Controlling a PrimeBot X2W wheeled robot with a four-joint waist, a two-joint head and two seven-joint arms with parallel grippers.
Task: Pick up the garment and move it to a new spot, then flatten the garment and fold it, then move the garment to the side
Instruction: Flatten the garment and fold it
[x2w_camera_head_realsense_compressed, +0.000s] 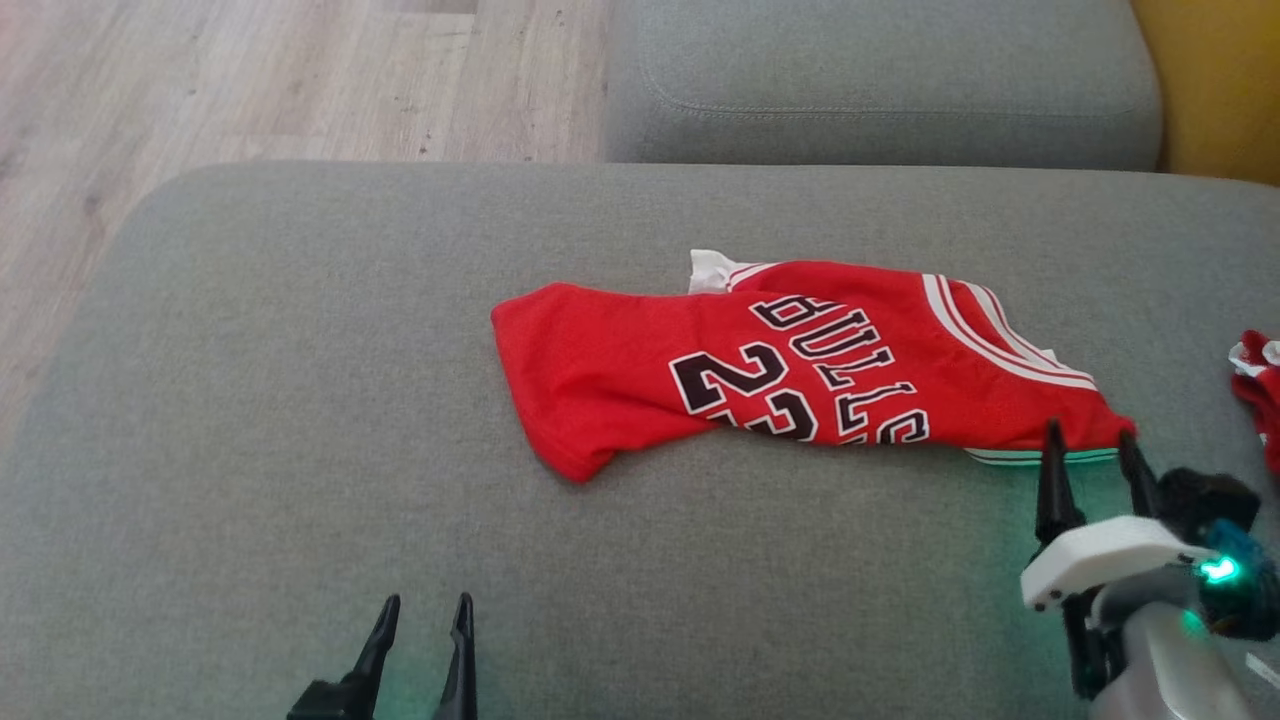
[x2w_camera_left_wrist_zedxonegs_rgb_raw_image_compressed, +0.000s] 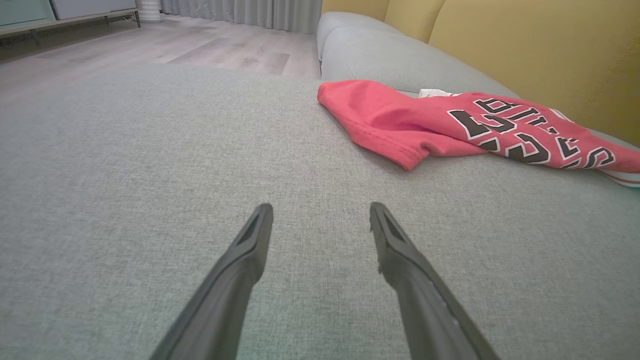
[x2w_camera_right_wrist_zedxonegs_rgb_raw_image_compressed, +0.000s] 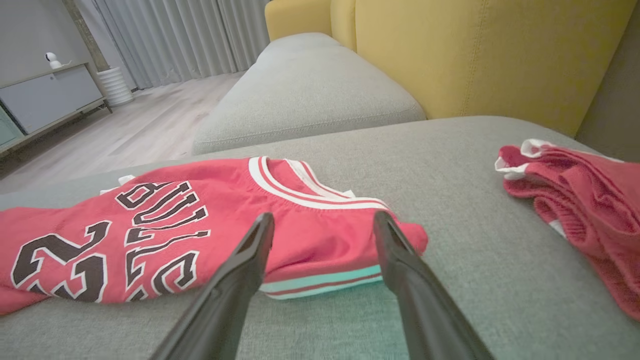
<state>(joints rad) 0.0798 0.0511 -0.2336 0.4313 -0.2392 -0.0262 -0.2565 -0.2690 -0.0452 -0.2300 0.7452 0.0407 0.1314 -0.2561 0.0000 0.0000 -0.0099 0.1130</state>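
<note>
Grey sofa (x2w_camera_head_realsense_compressed: 250, 400) bears a seemingly folded red jersey (x2w_camera_head_realsense_compressed: 620, 370); left fingers (x2w_camera_head_realsense_compressed: 462, 650), right fingers (x2w_camera_head_realsense_compressed: 1052, 480) apart.

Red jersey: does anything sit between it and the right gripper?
Nothing visible does. The open right gripper points at the striped corner of the red jersey, with bare grey cushion beneath it. Another red garment lies apart, off to its right.
</note>
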